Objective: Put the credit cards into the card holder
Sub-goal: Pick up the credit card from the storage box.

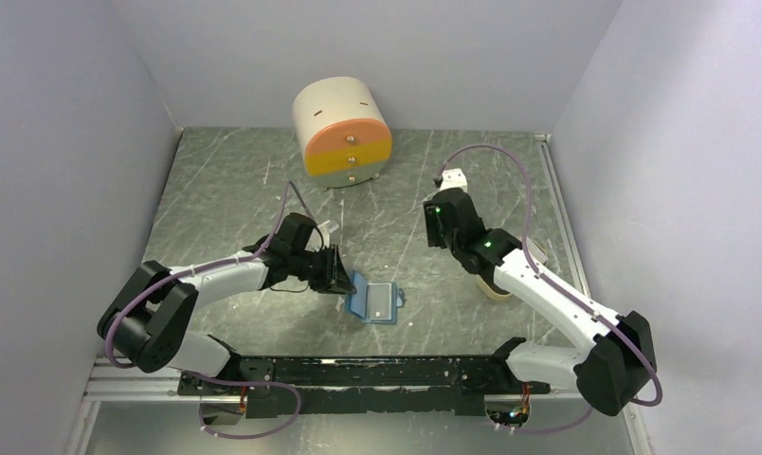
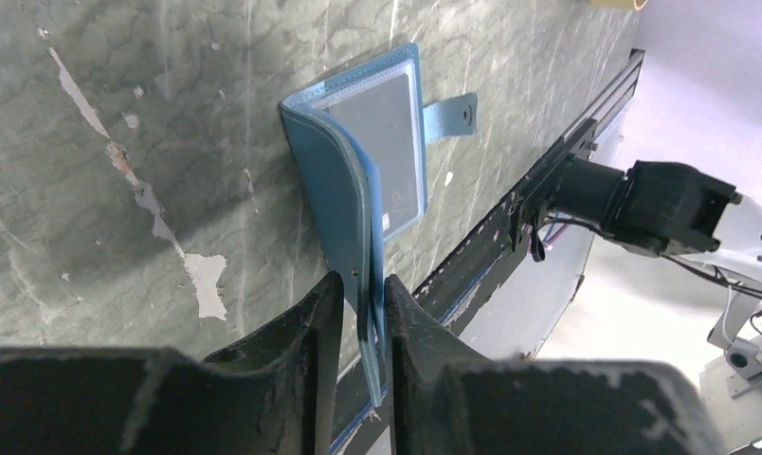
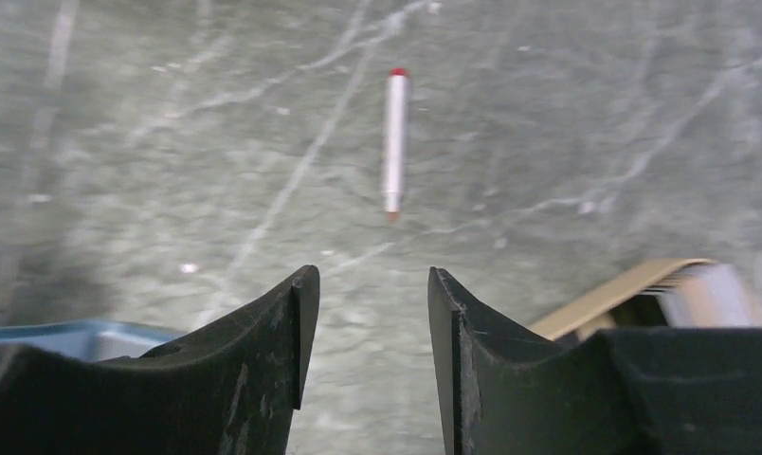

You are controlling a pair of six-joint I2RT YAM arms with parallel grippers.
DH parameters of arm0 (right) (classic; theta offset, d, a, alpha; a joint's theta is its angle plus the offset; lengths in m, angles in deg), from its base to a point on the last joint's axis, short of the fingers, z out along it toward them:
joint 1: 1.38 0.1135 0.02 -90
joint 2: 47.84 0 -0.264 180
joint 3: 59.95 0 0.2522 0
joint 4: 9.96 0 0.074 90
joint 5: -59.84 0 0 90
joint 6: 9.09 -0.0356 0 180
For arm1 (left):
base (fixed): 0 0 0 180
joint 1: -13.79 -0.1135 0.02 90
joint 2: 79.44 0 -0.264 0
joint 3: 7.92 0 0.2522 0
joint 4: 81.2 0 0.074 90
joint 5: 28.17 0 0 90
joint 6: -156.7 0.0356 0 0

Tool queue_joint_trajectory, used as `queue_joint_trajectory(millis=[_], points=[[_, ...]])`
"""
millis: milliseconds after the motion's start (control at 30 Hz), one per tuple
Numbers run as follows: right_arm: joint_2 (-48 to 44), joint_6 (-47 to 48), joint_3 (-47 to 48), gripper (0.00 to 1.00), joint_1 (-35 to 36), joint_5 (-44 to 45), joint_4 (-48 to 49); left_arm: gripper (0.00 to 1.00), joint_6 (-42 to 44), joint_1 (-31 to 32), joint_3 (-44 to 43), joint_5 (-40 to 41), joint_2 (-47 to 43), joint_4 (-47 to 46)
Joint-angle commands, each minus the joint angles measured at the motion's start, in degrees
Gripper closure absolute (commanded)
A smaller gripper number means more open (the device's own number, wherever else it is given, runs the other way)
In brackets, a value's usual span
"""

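Left tool (image 2: pixel 363 284) around card holder's (image 2: pixel 344 180) half-hidden flap

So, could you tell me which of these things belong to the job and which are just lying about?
Job: blue card holder, pinched by the left hand; open right hand; beige tray (contents unclear).
Lying about: drum-shaped drawer unit, white pen.

Cream drum-shaped drawer unit (image 1: pixel 342 130) at far edge, about mid-width; front banded orange over yellow, small knobs, facing near edge. Beige tray (image 1: pixel 498 290) toward right edge, mostly hidden. White pen (image 3: pixel 394 142), red-tipped, lying flat on grey marbled surface (image 1: pixel 235 180), scuffed white.
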Motion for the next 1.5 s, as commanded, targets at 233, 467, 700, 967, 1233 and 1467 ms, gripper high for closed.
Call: queue_joint_trajectory(millis=[233,467,700,967,1233,1467], points=[[0.54,28.60,1.06,0.46,-17.24,-2.11,-3.41,0.70,5.84,-1.52,0.74,-4.50,-0.73,3.13],[1.15,35.05,0.14,0.42,-25.25,-3.78,-7.62,0.70,6.68,-2.51,0.33,-4.00,0.56,4.68],[4.51,40.66,-1.58,0.38,-29.76,-1.14,-7.40,0.71,6.88,-2.55,-0.53,-4.03,1.65,5.80],[8.63,43.73,-1.03,0.34,-33.49,1.23,-3.83,0.72,6.71,-2.49,0.04,-5.20,2.55,4.43],[11.92,45.41,-4.37,0.32,-33.73,0.28,-0.79,0.73,6.85,-2.49,-1.07,-6.20,4.17,4.00],[14.29,46.54,-5.99,0.31,-34.10,3.67,1.41,0.73,6.91,-2.57,-1.12,-6.38,4.24,4.31]])
